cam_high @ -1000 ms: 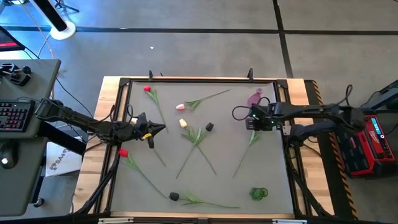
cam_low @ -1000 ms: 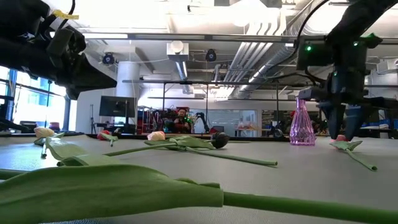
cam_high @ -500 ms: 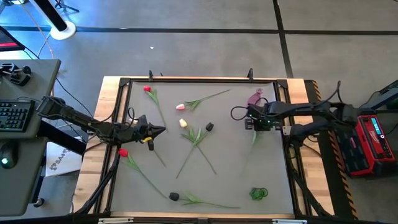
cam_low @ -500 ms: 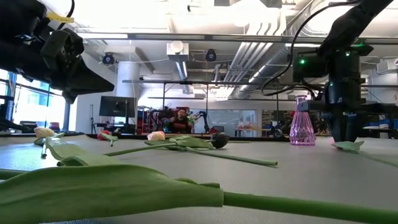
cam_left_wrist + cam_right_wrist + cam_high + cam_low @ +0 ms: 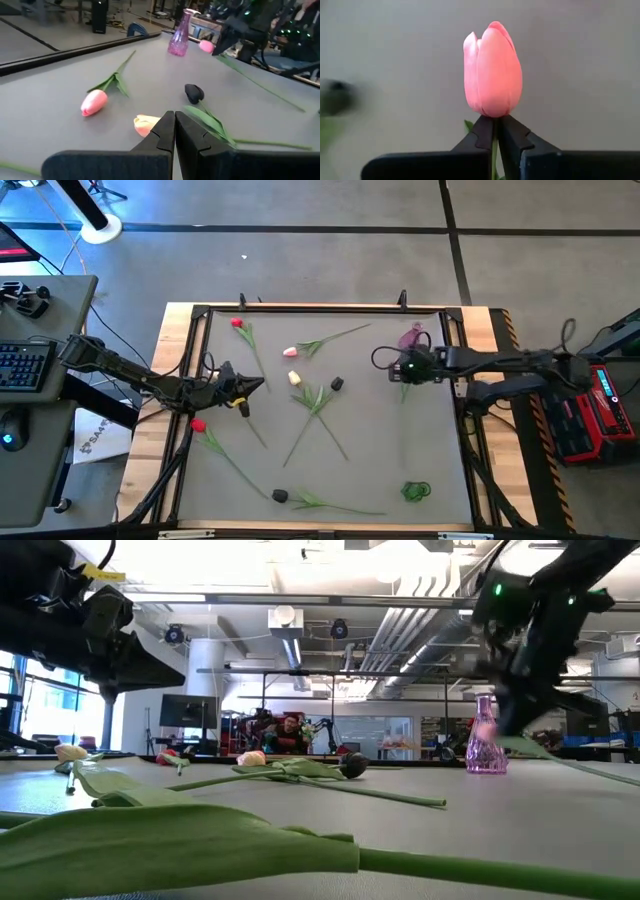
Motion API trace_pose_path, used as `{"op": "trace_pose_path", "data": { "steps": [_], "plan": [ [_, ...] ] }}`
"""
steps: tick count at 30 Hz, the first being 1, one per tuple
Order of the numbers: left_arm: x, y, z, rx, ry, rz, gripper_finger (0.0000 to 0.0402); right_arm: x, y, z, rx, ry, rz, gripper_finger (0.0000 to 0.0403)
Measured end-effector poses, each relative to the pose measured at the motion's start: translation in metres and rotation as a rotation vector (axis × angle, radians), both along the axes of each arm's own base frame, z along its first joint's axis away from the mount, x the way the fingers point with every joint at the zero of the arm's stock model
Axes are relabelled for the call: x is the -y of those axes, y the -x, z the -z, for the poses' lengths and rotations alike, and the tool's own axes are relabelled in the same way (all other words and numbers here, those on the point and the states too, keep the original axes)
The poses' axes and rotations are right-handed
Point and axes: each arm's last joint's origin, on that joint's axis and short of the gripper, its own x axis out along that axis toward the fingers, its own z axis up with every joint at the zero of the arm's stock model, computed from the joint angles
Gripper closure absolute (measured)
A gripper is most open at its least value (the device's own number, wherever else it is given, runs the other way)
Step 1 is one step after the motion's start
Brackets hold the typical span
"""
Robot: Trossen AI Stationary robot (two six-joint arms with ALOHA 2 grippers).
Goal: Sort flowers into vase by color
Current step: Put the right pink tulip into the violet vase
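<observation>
The right gripper (image 5: 496,131) has its fingers (image 5: 482,131) pinched on the stem of a pink tulip (image 5: 493,71), whose head stands just past the fingertips. In the high view this gripper (image 5: 407,368) sits just beside the pink vase (image 5: 411,338), with the held stem trailing away over the grey bench (image 5: 430,440). The left gripper (image 5: 252,388) waits near the bench's left side, fingers (image 5: 165,134) pressed together on nothing. Just beyond those fingertips lie a cream-yellow tulip (image 5: 145,123), a pink one (image 5: 94,101) and a black one (image 5: 194,92). Red tulips (image 5: 237,324) and another black tulip (image 5: 281,495) lie scattered farther off.
</observation>
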Motion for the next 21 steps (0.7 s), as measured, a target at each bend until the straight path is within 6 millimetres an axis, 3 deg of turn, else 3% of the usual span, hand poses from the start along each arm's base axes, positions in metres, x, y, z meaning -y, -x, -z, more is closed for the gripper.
{"op": "trace_pose_path", "data": {
  "steps": [9, 15, 21],
  "plan": [
    [-0.002, -0.003, -0.013, 0.072, -0.102, 0.014, 0.0401, 0.003, 0.007, -0.069, 0.363, 0.6, -0.221, 0.0401],
    [-0.006, -0.004, -0.017, 0.093, -0.127, 0.002, 0.0402, 0.005, 0.02, -0.103, 0.456, 0.917, -0.197, 0.0401],
    [-0.01, -0.004, -0.017, 0.091, -0.128, -0.025, 0.0402, 0.008, 0.03, -0.126, 0.423, 1.18, -0.126, 0.0401]
  ]
}}
